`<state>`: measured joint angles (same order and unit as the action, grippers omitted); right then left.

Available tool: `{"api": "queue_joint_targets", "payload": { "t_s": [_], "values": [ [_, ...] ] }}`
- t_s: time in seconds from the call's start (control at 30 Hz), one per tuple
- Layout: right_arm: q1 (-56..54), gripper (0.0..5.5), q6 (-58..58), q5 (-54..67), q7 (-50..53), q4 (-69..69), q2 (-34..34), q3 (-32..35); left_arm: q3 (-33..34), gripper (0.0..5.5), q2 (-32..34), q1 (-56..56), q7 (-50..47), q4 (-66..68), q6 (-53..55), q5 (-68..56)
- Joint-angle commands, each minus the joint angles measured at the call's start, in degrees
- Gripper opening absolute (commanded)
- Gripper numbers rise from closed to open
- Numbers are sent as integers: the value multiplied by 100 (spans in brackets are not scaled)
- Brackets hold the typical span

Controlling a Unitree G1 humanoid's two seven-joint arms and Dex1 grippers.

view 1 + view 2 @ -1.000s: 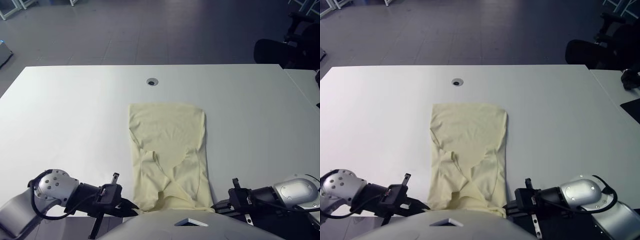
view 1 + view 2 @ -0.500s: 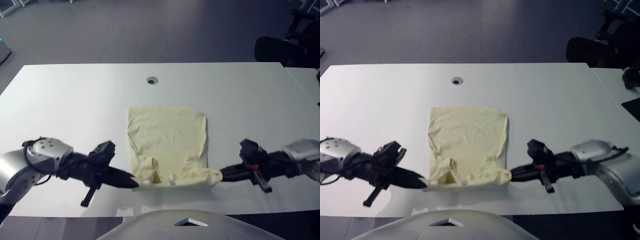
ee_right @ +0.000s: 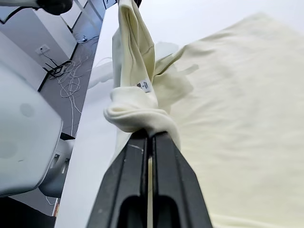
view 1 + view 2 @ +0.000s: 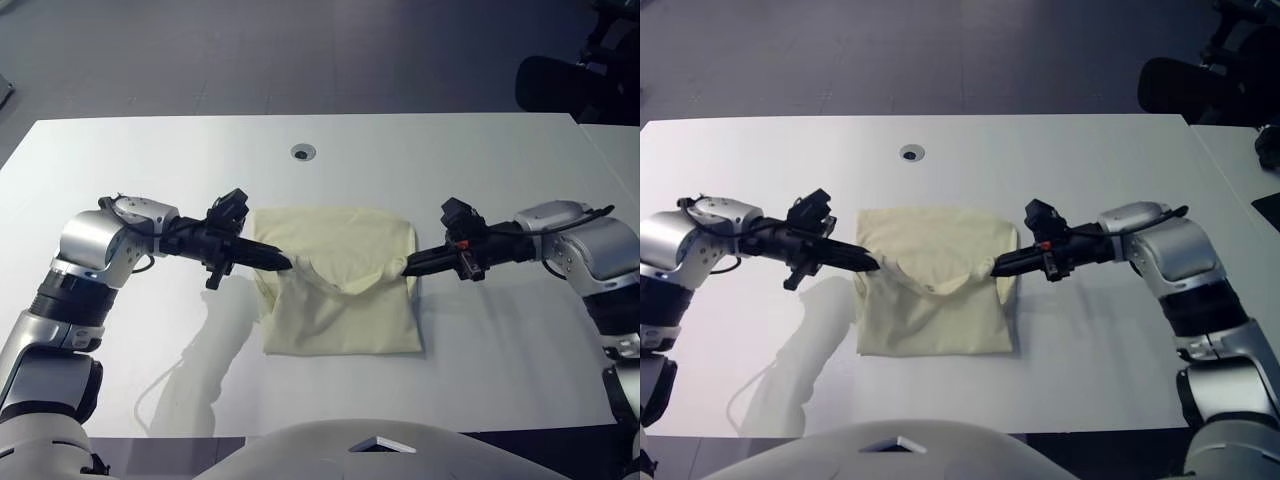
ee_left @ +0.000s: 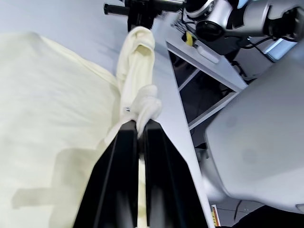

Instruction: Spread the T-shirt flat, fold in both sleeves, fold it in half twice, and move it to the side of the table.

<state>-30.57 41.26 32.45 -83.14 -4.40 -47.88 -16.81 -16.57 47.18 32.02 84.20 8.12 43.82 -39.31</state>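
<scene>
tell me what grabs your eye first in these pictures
The pale yellow T-shirt at the middle of the white table stands out, one edge lifted into a sagging band above the rest of the cloth. The left end effector pinches one end of that band and the right end effector the other, one on each side of the shirt.

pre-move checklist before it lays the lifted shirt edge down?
1. Left gripper shut on a T-shirt corner: ok.
2. Right gripper shut on the other corner: ok.
3. Held edge taut between them: not ok, it sags mid-span.
4. Lower layer flat on the table: ok.
5. Held edge over the far edge: not ok, short of it.
6. Sleeves tucked inside: ok.
</scene>
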Motion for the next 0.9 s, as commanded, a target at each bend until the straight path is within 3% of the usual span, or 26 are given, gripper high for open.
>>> {"api": "queue_joint_targets", "payload": {
  "t_s": [0.03, 0.4, 0.9],
  "values": [
    [-591, 2, -246, -382, -83, -783, 355, -74, 19, 0, -305, 515, 150, 750, -226, 421],
    [-1751, 2, -1279, -1386, 194, -3482, 1511, 46, 223, 0, -1389, 1728, 102, 3374, -1224, 1469],
    [-2396, 2, -2496, -2413, 1343, -5951, 2247, 611, 889, 0, -2019, 2304, -691, 5533, -2577, 2491]
  ]
}}
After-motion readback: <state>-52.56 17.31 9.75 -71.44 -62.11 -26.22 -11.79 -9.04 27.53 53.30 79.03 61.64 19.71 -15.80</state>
